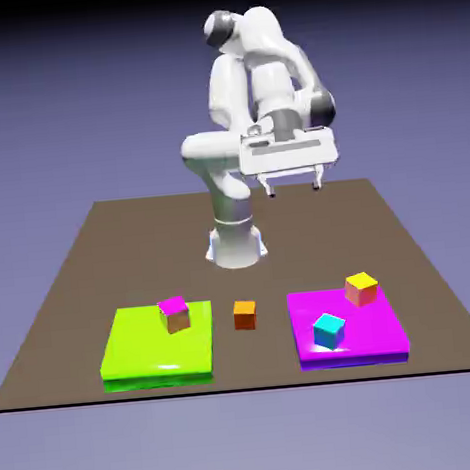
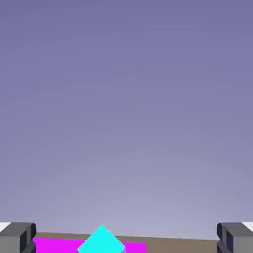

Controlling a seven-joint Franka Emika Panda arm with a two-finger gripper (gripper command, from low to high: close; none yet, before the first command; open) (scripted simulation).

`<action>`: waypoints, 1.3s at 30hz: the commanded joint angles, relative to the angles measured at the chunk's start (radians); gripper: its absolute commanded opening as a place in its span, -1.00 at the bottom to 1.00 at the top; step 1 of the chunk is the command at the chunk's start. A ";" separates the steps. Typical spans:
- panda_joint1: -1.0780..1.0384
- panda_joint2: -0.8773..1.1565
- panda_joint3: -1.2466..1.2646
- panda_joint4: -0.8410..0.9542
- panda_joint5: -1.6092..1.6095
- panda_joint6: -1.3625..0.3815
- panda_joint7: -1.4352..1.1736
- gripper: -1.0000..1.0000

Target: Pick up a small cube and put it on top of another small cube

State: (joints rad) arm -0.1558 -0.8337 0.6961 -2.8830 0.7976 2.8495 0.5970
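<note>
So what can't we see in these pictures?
- Cyan cube: its lower part is cut off by the hand view's bottom edge.
- Orange cube: its back is turned away in the exterior view.
- Gripper: the fingertips' fine details are too small in the exterior view.

The white Franka Panda arm (image 1: pixel 228 89) rises from its base at the far side, folded at a high elbow, with its forearm coming down toward the exterior view's right. Its two-finger gripper (image 1: pixel 294 188) hangs high and slightly tilted, fingers wide apart, with nothing between the fingertips.
</note>
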 commanded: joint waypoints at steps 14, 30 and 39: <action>-0.122 -0.192 0.507 -0.053 0.581 -0.137 -0.105 0.00; -0.262 -0.412 1.087 -0.114 1.246 -0.293 -0.225 0.00; -0.341 -0.535 1.413 -0.148 1.620 -0.381 -0.292 0.00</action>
State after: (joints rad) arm -0.4965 -1.3690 2.1095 -3.0312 2.4174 2.4688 0.3045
